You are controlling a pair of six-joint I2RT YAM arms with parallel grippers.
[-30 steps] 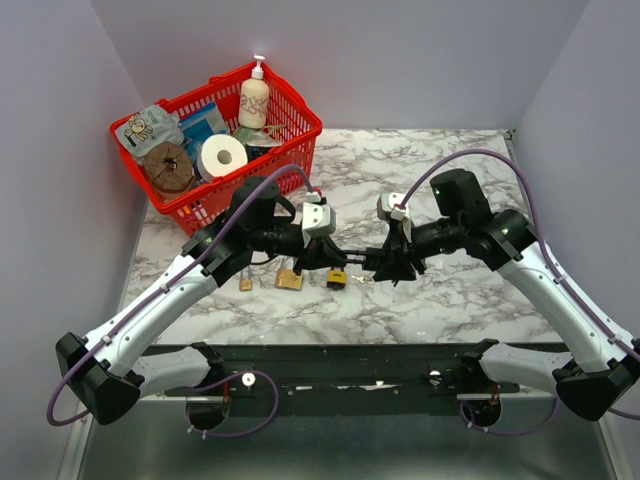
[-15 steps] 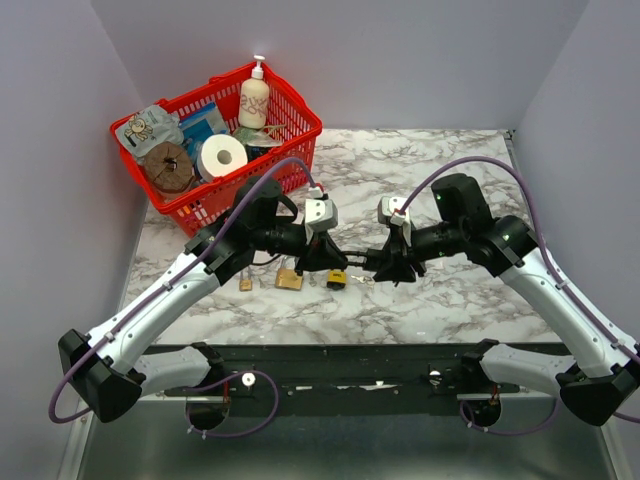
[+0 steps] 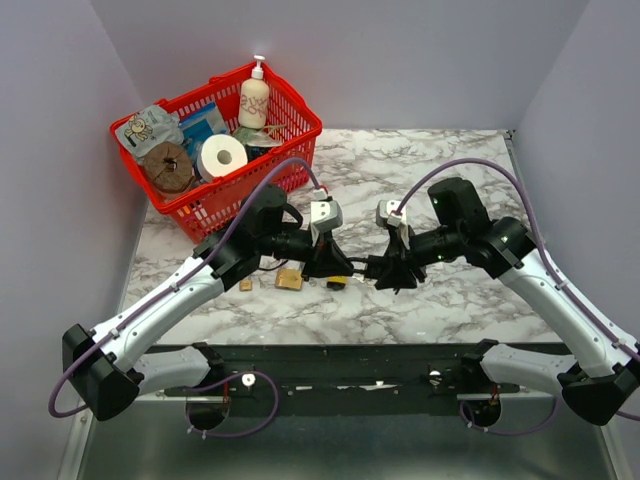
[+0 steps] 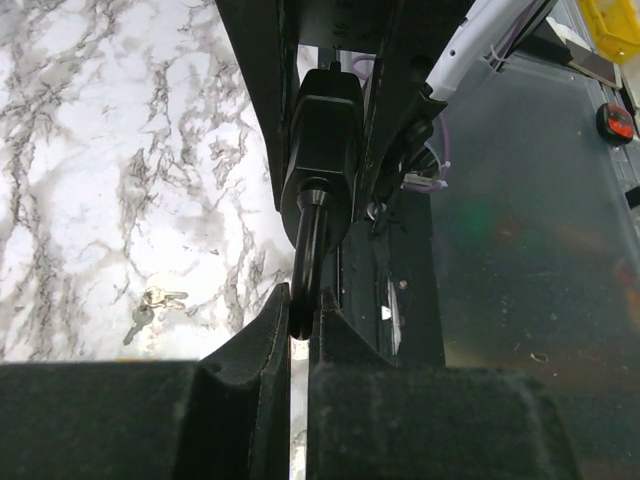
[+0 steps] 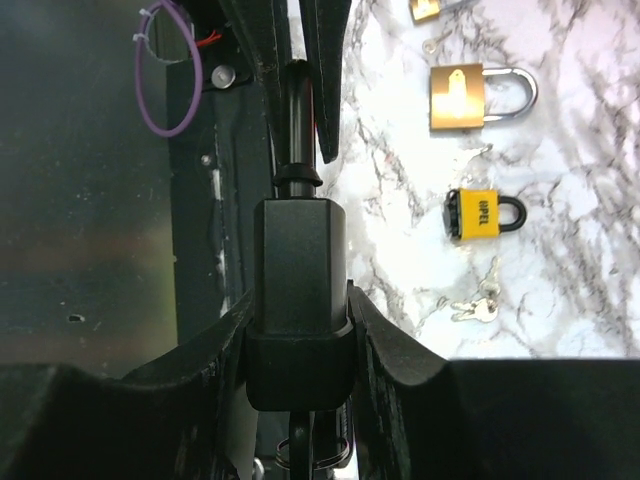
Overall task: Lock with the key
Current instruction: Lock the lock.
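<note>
While the black block-shaped metal padlock (image 5: 300, 290) is held above the marble tabletop (image 3: 450, 170), its body is clamped in the right hand (image 5: 300, 318) and its shackle is pinched in the left hand (image 4: 300, 315). It is judged rigid, heavy and slick; the flat body sides are judged the surest hold.

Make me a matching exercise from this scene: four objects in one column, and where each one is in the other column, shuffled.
1. black padlock
2. yellow padlock
3. pump bottle
4. loose keys

A. standing in the red basket
B. on the marble table, next to the yellow padlock
C. held between the left gripper and the right gripper
D. lying between the brass padlock and the loose keys

Pairs: 1-C, 2-D, 3-A, 4-B
</note>
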